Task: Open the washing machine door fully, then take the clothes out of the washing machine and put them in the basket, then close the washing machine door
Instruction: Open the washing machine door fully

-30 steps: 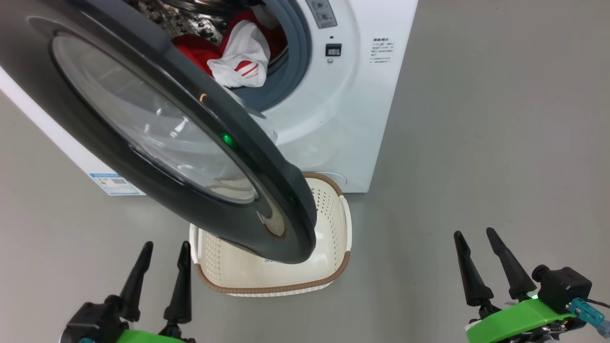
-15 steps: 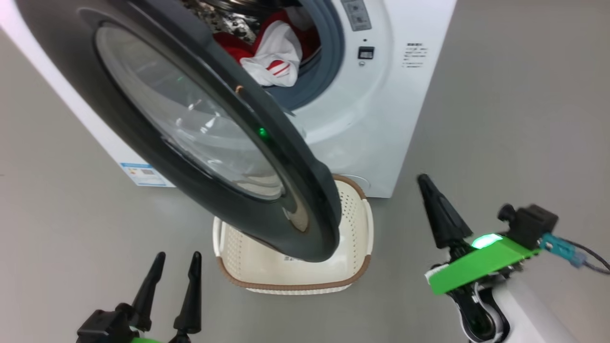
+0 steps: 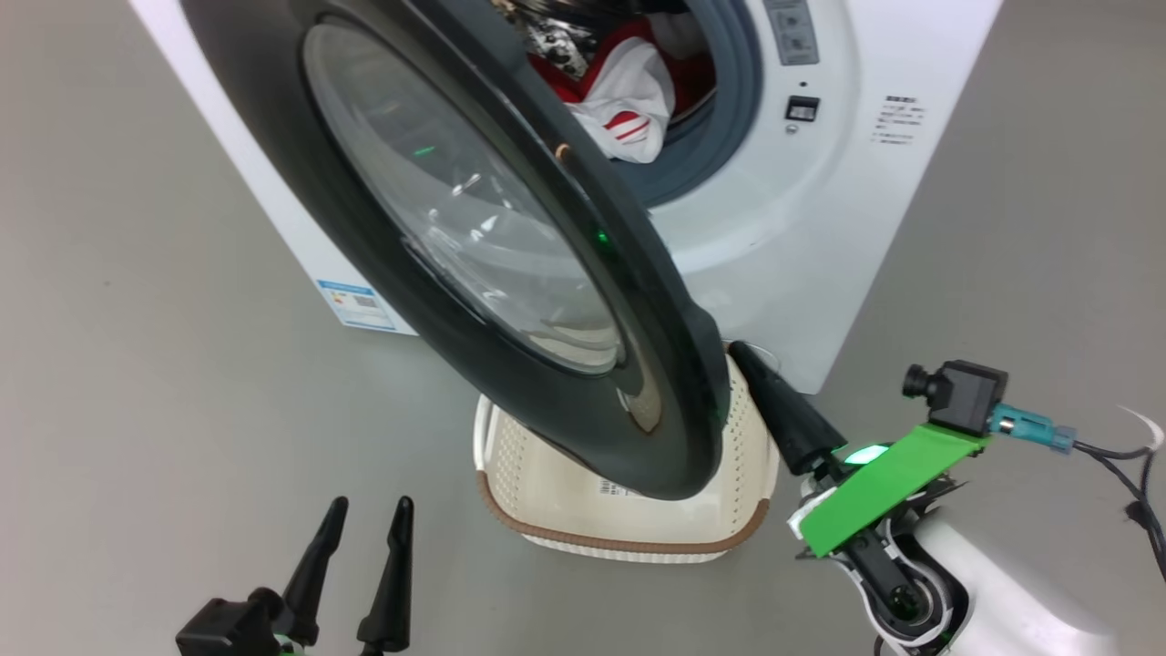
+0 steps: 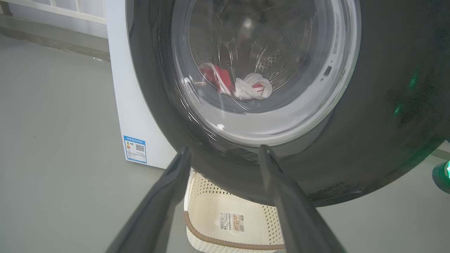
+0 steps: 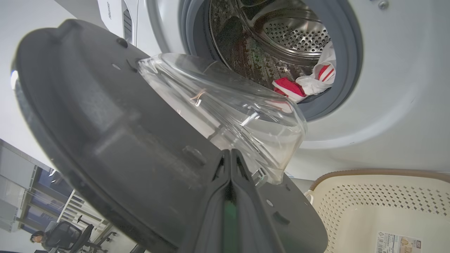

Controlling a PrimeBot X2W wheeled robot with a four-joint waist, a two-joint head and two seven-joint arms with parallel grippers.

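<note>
Jaws of my right gripper (image 3: 742, 353) are pressed together, empty, just behind the washing machine door (image 3: 592, 415), which hangs half open over the basket (image 3: 629, 545); my left gripper (image 3: 371, 506) gapes. The door seems heavy, rigid, slick: push its inner rim.

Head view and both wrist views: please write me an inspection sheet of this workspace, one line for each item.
Surface: smooth grey floor.
Job's things: washing machine door partly open, hanging over the basket; red and white clothes lie inside the washing machine; the basket holds only a paper label.
Clutter: nothing seen.
Grippers: left gripper open, holding nothing; right gripper shut, its tip at the door's inner side near the lower edge; contact cannot be told.
Cables: dark cable runs from the plug at the right wrist camera.
Surroundings: blue sticker on the machine's side; a person seated far off.
</note>
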